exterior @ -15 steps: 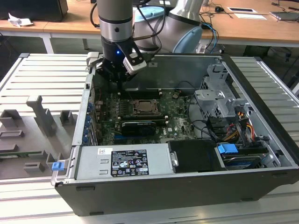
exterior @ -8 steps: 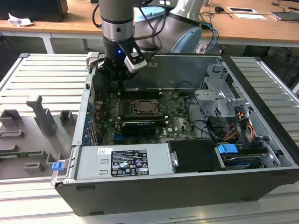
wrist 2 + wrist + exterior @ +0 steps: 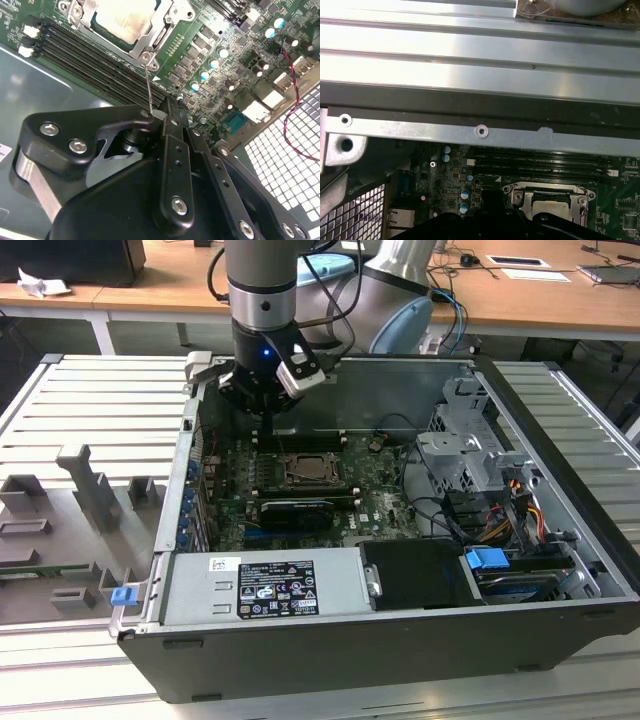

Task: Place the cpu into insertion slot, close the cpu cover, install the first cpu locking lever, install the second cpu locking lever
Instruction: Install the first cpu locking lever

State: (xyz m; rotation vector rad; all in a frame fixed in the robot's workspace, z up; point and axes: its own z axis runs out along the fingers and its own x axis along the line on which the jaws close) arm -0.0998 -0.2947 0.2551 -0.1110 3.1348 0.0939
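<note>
Poised over the open computer case (image 3: 350,655), which sits on the ribbed metal table (image 3: 90,400), the hand (image 3: 268,425) hangs in the exterior view over the far part of the green circuit board (image 3: 385,495). The insertion slot (image 3: 310,473) lies near it, toward the camera, with the cpu (image 3: 309,469) seated inside.

In the second wrist view, the hand (image 3: 172,107) has its two black fingers (image 3: 174,150) drawn together, with no gap visible at the tips. A thin metal locking lever (image 3: 148,85) runs from the corner of the insertion slot (image 3: 146,56) up to those tips. It cannot be told whether the lever is pinched between them or only touching. The cpu (image 3: 122,20) shows its pale face in the slot, and the cpu cover (image 3: 162,27) lies flat around it. Long black memory slots (image 3: 85,55) run just beside the socket.

In the first wrist view, the hand (image 3: 487,207) is a dark shape next to the insertion slot (image 3: 587,192). The cpu (image 3: 551,200) sits within, framed by the cpu cover (image 3: 517,196), and the case's metal wall (image 3: 420,132) lies beyond the memory slots (image 3: 540,160).
</note>
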